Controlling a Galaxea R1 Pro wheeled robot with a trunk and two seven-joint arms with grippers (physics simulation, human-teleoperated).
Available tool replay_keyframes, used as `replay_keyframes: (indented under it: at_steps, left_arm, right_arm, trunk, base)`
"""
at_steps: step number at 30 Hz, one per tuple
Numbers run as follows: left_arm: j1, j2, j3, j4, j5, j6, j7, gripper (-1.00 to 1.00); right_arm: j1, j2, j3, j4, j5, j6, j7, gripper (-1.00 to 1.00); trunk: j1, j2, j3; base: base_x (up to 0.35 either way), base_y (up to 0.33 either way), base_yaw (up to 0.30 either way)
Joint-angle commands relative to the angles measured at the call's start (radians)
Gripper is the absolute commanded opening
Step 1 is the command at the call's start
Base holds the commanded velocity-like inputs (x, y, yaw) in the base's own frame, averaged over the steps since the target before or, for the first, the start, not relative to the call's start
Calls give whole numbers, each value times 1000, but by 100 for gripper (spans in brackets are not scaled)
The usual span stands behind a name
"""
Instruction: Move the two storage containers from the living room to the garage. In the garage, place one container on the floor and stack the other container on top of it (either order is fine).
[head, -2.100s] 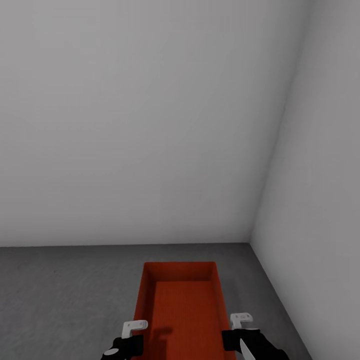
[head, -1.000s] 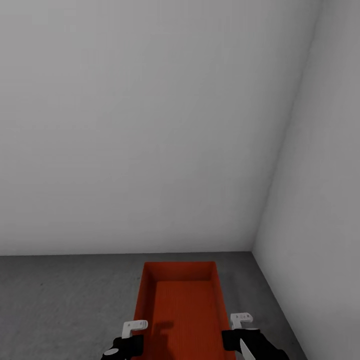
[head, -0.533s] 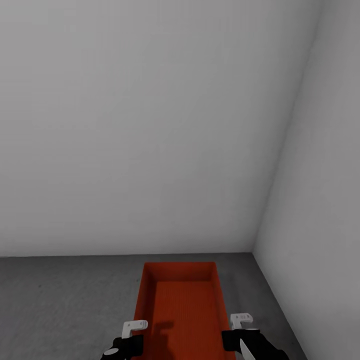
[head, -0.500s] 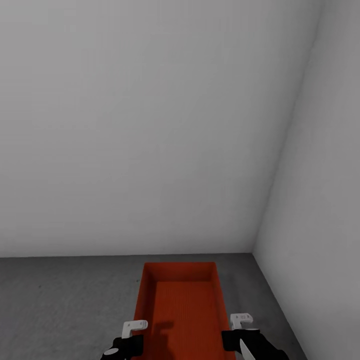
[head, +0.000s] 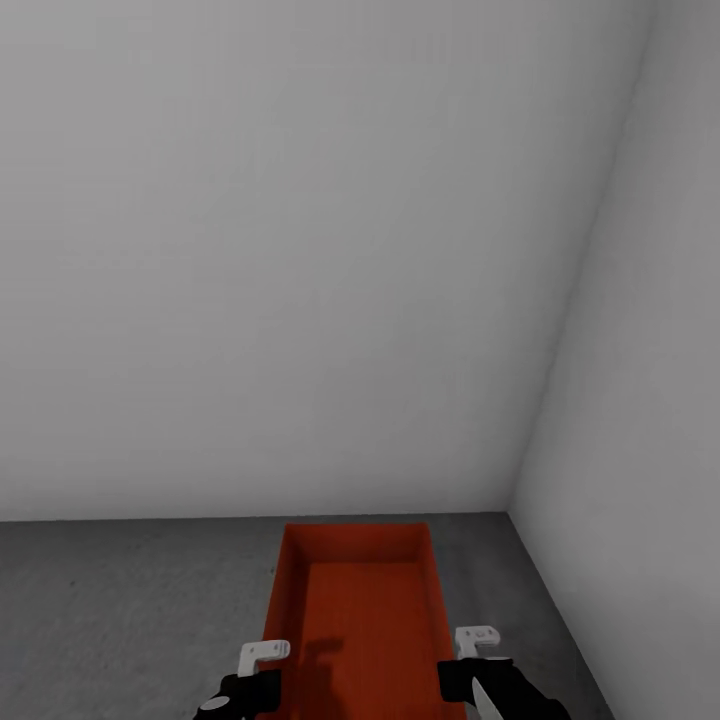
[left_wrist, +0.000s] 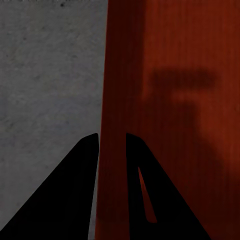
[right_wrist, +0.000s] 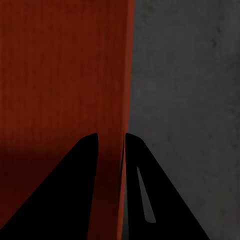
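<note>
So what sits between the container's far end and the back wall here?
Nothing: in the head view, bare grey concrete floor runs from the orange-red container to the back wall.

A bare corner is formed by two plain pale grey walls, the seam set toward the right. Below them a dark grey, mottled concrete floor (faintly speckled) is seen, evenly and softly lit.
</note>
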Motion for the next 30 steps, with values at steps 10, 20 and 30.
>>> replay_keyframes:
  at_steps: [10,20,30]
  left_arm:
    - [-1,10,-8,1,-6,-4,-29,-100]
    - [-1,10,-8,1,-7,-4,-30,-100]
    - [-1,10,-8,2,-7,0,-30,-100]
  right_arm:
    - [0,-24,30,-1,-2,6,51,-100]
    - [0,-24,30,-1,-2,6,51,-100]
    - [0,-24,30,-1,-2,6,51,-100]
  trunk:
    - [0,-1,-1]
    - [8,-15,-7]
    - [38,-71,-32]
  base:
    - [2,0,0]
    - [0,0,0]
    - [0,0,0]
